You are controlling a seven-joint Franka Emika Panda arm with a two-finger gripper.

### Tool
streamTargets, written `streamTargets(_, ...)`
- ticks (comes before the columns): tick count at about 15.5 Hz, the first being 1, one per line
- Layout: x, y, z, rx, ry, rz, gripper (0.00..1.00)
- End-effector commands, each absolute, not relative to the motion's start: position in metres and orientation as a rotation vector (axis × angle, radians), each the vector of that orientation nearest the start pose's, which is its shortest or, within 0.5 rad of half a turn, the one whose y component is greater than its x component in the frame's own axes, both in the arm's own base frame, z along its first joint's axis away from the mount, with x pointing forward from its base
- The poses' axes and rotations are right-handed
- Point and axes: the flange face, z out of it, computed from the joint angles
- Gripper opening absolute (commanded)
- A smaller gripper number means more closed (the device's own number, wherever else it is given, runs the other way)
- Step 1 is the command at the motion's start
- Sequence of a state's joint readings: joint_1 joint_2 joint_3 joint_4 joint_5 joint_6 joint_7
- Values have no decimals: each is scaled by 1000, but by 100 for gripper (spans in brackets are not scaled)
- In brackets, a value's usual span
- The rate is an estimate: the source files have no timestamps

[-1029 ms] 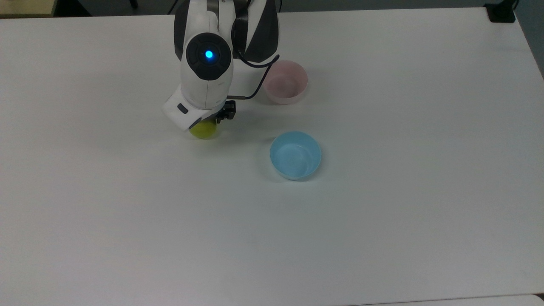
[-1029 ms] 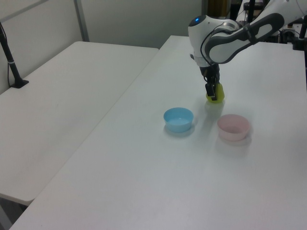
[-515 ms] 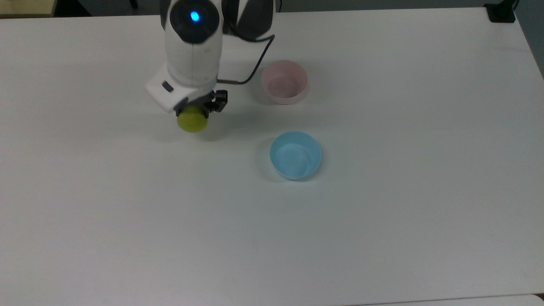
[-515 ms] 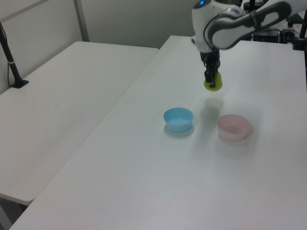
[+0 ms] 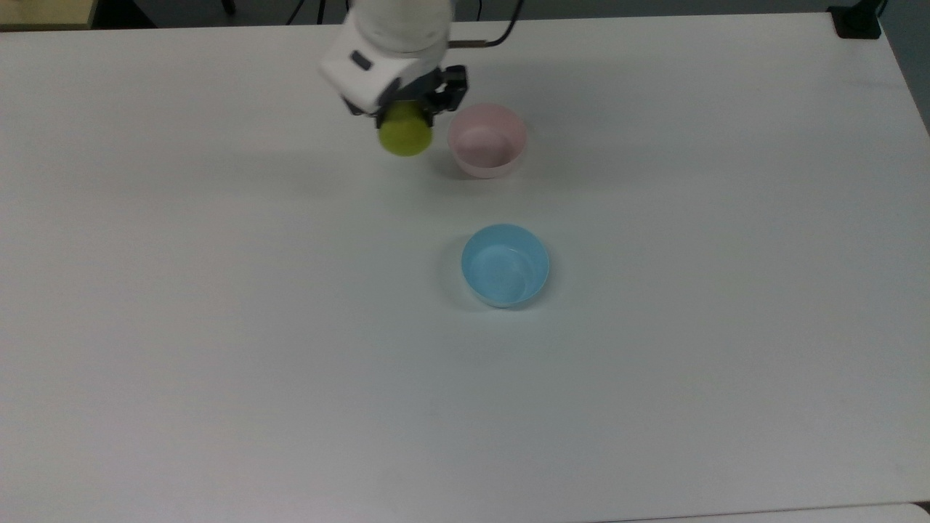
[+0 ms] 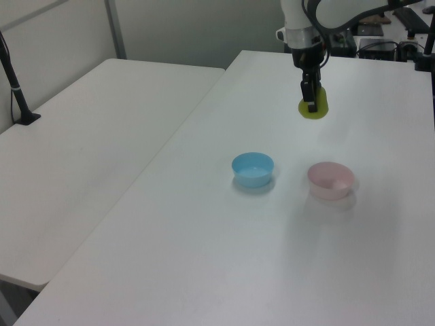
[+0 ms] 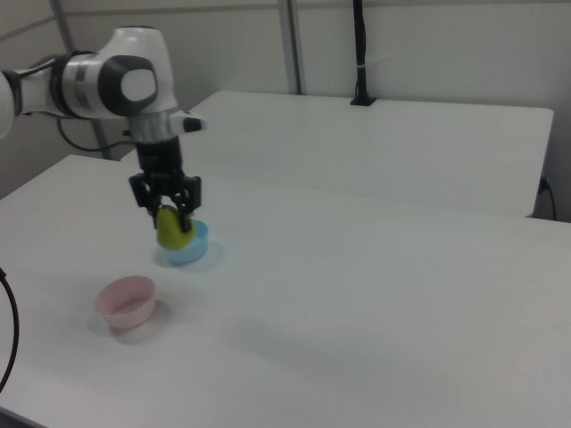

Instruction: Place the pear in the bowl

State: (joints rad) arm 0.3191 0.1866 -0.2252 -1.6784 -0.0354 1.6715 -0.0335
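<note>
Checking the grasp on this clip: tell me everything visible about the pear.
The pear is small, yellow-green and smooth-skinned, with a rounded base pointing down. It hangs in the air above the white table, clamped between the fingers of the gripper, which cover its narrow top. In the top view it sits just left of the pink bowl, touching neither bowl.

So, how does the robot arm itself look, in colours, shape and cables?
The arm has rounded white shells with dark grey joint sections. Its wrist ends in a white block bearing a small dark marking. The gripper is black with two short fingers. A thin black cable runs beside the wrist.
</note>
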Motion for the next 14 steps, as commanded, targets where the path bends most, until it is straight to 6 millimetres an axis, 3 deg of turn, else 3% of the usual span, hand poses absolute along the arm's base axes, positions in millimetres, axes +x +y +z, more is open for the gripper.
streamTargets(1,576,119,468,-3169,-369,379,25)
streamTargets(3,566,149,451,-3166,-452,435,25)
streamTargets(7,559,190,402,-3180,-519,551,26)
streamTargets(10,557,207,365,-3193,-567,644,29)
streamTargets(14,553,209,343,-3197,-587,681,32)
